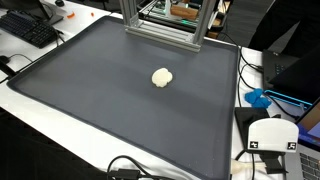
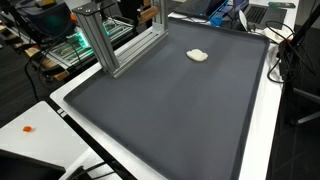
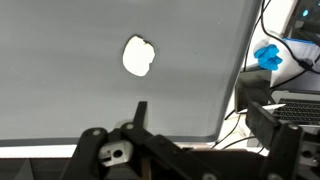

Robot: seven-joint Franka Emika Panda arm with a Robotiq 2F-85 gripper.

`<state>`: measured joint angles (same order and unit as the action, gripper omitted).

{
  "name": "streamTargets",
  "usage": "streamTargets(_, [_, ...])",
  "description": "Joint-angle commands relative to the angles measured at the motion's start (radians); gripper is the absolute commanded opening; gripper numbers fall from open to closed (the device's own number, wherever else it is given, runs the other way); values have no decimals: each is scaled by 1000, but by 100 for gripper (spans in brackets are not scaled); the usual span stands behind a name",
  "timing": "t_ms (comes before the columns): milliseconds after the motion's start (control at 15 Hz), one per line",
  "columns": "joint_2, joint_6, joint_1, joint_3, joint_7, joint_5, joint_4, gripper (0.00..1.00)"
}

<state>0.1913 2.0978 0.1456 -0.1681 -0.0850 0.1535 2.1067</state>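
A small white lumpy object point(image 1: 162, 77) lies alone on a large dark grey mat point(image 1: 100, 90), a little past the mat's middle; it also shows in the other exterior view point(image 2: 198, 55). In the wrist view the object point(image 3: 137, 56) lies above and left of my gripper point(image 3: 195, 112). The gripper's two dark fingers stand wide apart with nothing between them. It hangs well above the mat's near edge point(image 3: 120, 138) and touches nothing. The gripper does not show in either exterior view.
An aluminium frame point(image 1: 160, 25) point(image 2: 105, 40) stands at the mat's far edge. A keyboard point(image 1: 30, 28) lies off one corner. A blue object point(image 1: 258, 98) point(image 3: 268, 57), cables and a laptop point(image 3: 300, 105) crowd the white table beside the mat.
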Motion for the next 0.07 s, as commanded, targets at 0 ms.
streamTargets(0, [0, -2, 4, 3, -1, -1, -2, 100])
